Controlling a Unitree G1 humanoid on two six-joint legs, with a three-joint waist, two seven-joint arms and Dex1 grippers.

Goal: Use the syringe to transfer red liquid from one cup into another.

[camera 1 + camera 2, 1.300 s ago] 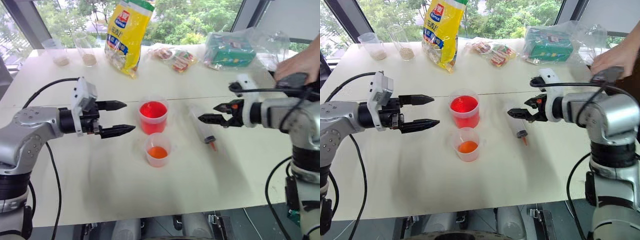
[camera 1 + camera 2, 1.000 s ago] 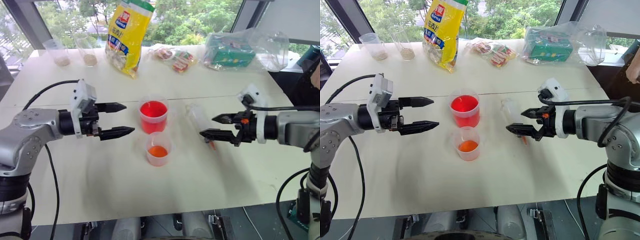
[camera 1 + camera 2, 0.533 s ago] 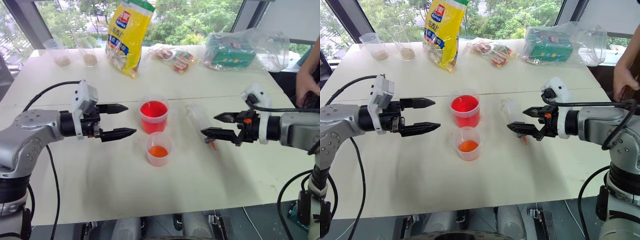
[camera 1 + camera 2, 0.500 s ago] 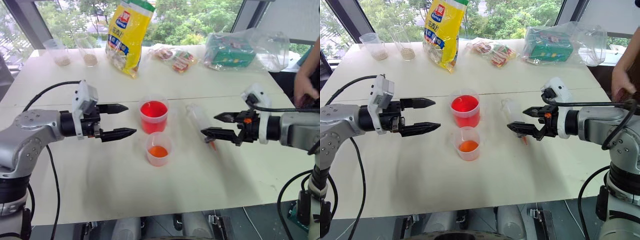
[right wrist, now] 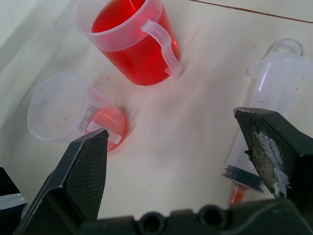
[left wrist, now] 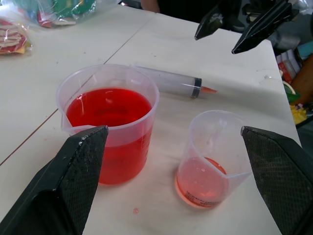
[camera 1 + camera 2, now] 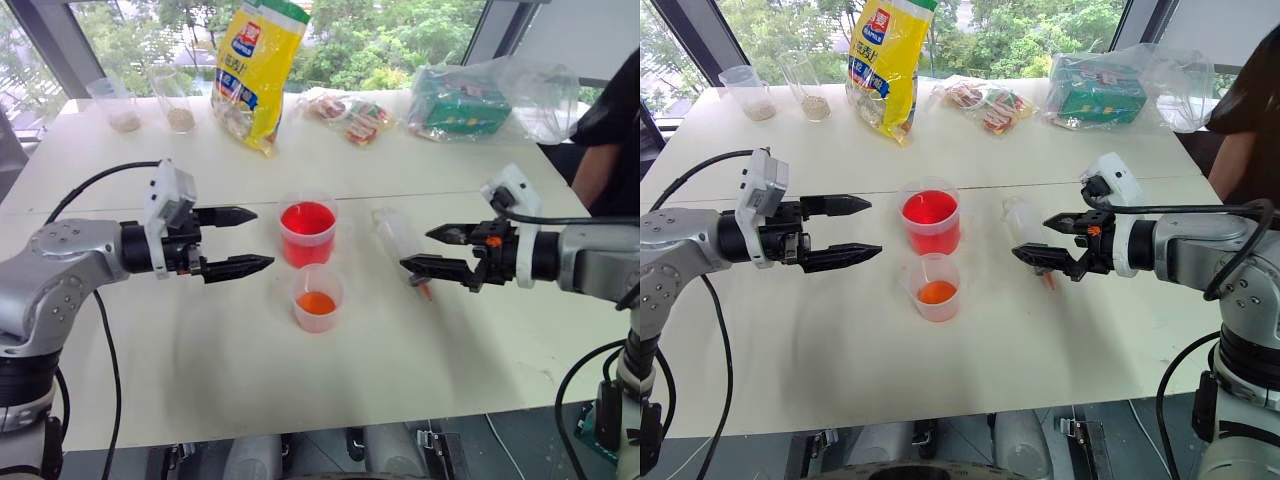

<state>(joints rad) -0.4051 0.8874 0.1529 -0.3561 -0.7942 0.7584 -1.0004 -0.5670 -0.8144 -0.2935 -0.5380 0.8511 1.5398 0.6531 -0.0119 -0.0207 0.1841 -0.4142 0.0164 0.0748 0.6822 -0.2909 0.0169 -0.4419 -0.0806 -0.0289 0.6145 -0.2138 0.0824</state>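
Note:
The larger cup (image 7: 306, 232) holds bright red liquid (image 6: 108, 107) and stands mid-table. The smaller cup (image 7: 316, 297), with a shallow orange-red layer, stands just in front of it. To their right the syringe (image 7: 396, 240) lies flat on the table, its orange tip toward the front. My left gripper (image 7: 262, 238) hangs open left of the two cups, pointing at them, with nothing in it. My right gripper (image 7: 415, 250) is open well above the tip end of the syringe (image 5: 268, 112), apart from it and holding nothing.
At the back stand a yellow bag (image 7: 255, 70), two clear cups with brownish grains (image 7: 122, 103), snack packets (image 7: 350, 112) and a bagged green box (image 7: 470, 95). A person (image 7: 610, 130) stands at the table's right edge. The table's front edge (image 7: 330, 425) is close below.
A person's hand that rested on my right arm has drawn away to the right. The right gripper has moved slightly toward the front of the table, then held still. The left gripper has not moved.

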